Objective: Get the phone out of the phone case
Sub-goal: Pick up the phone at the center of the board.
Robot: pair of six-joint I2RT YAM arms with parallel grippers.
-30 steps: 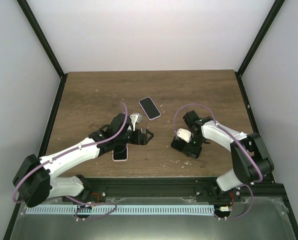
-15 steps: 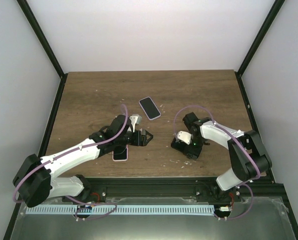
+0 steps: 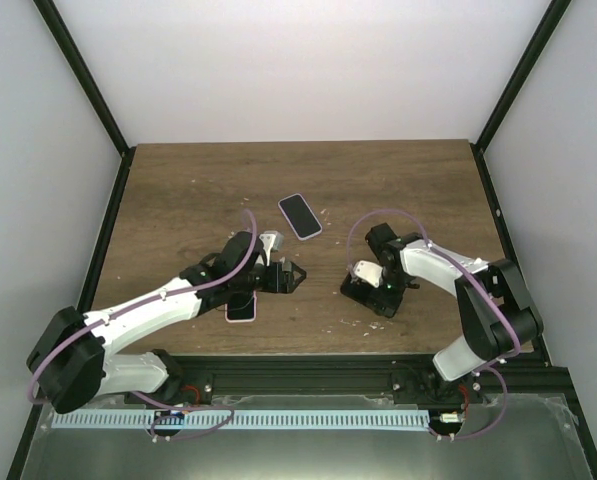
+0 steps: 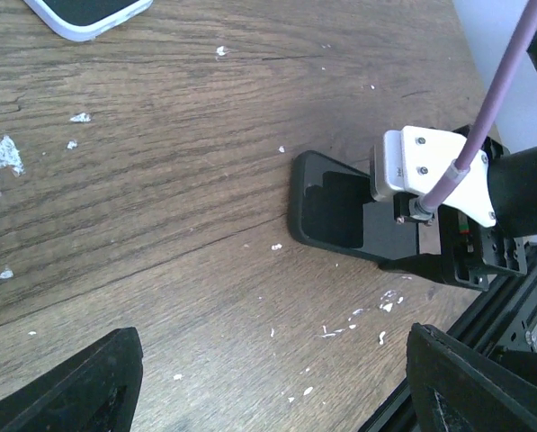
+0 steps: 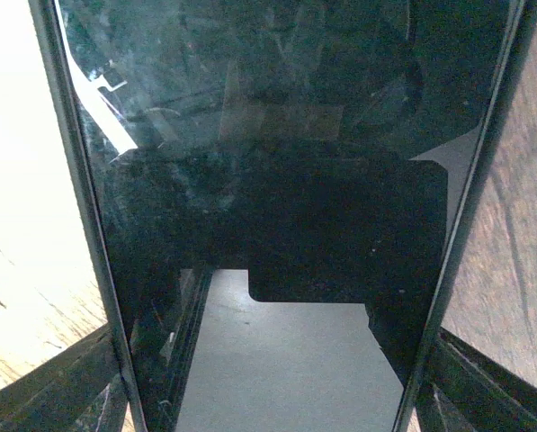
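**Item: cased phone, under right arm**

Phone case (image 4: 331, 211): black, lying flat near the near edge, right of centre. Phone (image 5: 277, 180) glass sits directly below the right gripper (image 3: 371, 283). Its long axis runs between the 2 fingers (image 5: 43, 400), which straddle its width; whether they clamp it cannot be told. Left gripper (image 3: 286, 276): wide open, empty, farther off to the left.

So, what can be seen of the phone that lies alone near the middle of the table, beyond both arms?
The phone is a flat slab with rounded corners, a dark glossy screen facing up and a pale rim, perhaps a case. It lies flat on the wooden table, turned diagonally. Nothing touches it; a few white crumbs lie near it. The left wrist view shows only one corner.
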